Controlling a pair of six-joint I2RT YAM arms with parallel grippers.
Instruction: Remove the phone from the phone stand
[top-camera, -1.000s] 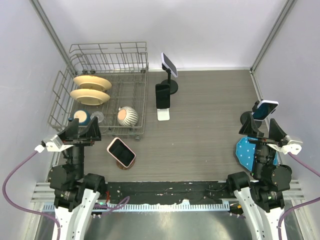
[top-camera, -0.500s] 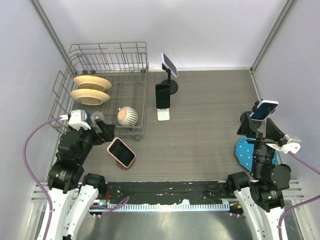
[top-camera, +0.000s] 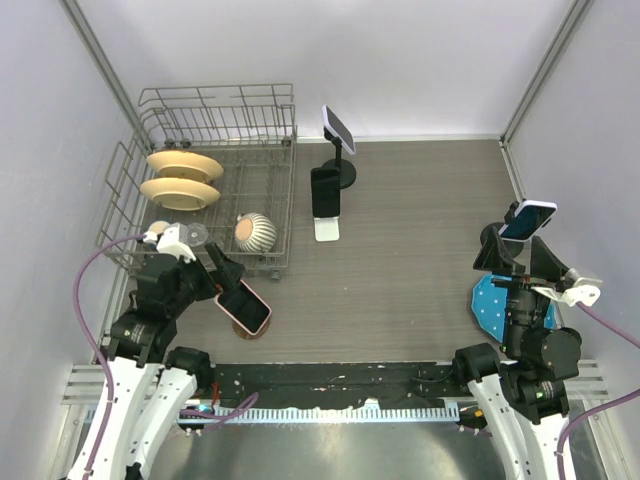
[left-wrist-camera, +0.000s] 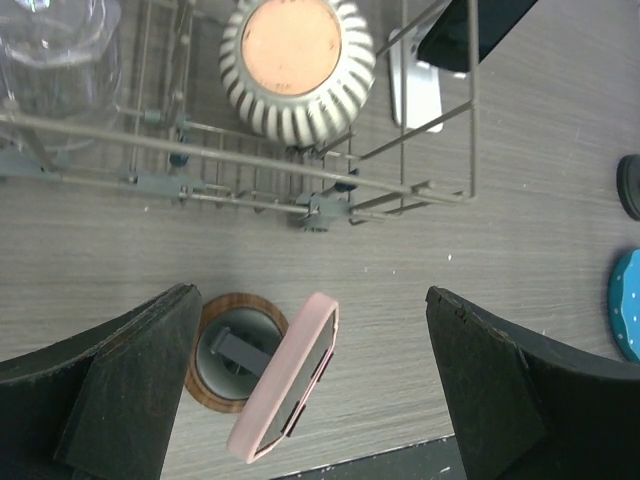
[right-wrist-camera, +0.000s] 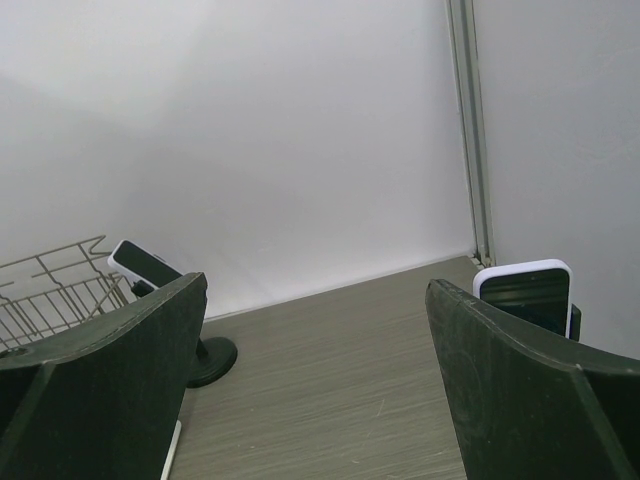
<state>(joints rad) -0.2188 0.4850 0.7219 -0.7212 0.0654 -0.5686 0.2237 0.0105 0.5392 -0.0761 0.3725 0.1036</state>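
The left pincer (left-wrist-camera: 312, 295) hangs spread wide and empty over the worktop (left-wrist-camera: 540, 200). The pink phone (left-wrist-camera: 285, 385) leans on its round wooden stand (left-wrist-camera: 240, 301) between the two fingers, touching neither. Beyond the fingertips stands a wire dish rack (left-wrist-camera: 322, 205). The right pincer (right-wrist-camera: 315, 285) gapes wide too, gripping nothing, with a white-cased phone (right-wrist-camera: 525, 295) beside its right finger.
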